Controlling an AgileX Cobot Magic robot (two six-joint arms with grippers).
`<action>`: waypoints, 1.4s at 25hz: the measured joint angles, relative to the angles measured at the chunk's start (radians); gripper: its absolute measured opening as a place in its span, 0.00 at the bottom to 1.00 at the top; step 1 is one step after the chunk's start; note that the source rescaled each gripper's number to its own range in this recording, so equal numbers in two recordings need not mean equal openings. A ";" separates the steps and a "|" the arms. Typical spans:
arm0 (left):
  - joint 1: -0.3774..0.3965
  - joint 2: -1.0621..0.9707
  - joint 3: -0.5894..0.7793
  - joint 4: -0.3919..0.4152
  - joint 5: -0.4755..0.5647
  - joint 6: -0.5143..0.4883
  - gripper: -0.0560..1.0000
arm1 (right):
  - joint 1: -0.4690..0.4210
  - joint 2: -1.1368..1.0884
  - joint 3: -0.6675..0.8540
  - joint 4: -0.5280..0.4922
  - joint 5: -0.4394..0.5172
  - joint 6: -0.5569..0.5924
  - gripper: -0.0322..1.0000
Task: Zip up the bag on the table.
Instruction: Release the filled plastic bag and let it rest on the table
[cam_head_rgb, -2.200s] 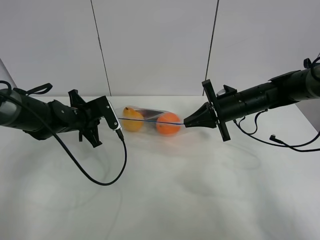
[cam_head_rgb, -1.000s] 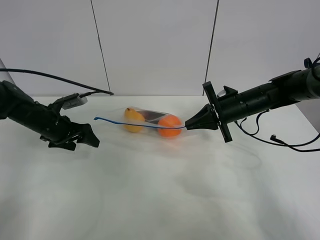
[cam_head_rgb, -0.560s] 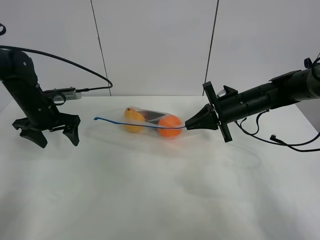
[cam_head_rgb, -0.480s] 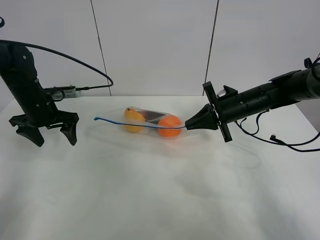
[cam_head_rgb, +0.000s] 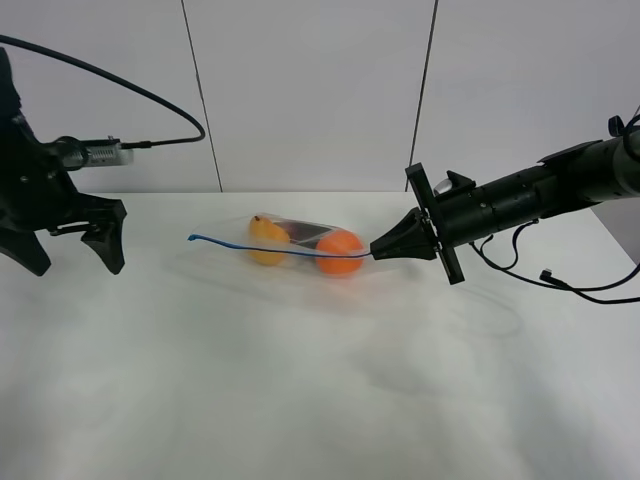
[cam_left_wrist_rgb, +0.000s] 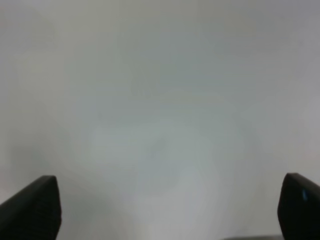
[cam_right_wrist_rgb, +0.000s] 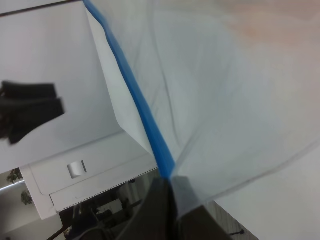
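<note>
The bag (cam_head_rgb: 300, 243), clear with two orange fruits inside, lies on the white table (cam_head_rgb: 320, 380) at mid-back. Its blue zipper strip (cam_head_rgb: 260, 248) runs from a free left end to my right gripper (cam_head_rgb: 375, 251), which is shut on the strip's right end. In the right wrist view the strip (cam_right_wrist_rgb: 135, 95) leads into the pinched fingertips of that gripper (cam_right_wrist_rgb: 167, 182). My left gripper (cam_head_rgb: 68, 255) is open and empty at the far left, raised and well clear of the bag. The left wrist view shows only bare table between the fingertips (cam_left_wrist_rgb: 32, 207).
Black cables trail from the right arm over the table's right side (cam_head_rgb: 560, 285). A cable arcs from the left arm across the back wall (cam_head_rgb: 150, 100).
My left gripper let go of the strip's left end, swung away to the far left and rose, jaws open. The strip now lies stretched out to the left. The right gripper has held still.
</note>
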 joint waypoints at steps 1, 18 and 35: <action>0.000 -0.045 0.023 0.000 0.000 0.000 1.00 | 0.000 0.000 0.000 0.000 0.000 0.000 0.03; 0.000 -0.950 0.778 0.004 -0.108 -0.002 1.00 | 0.000 0.000 0.000 -0.001 0.000 -0.016 0.03; 0.000 -1.627 0.803 0.016 -0.135 -0.012 1.00 | 0.000 0.000 0.000 -0.004 0.002 -0.023 0.51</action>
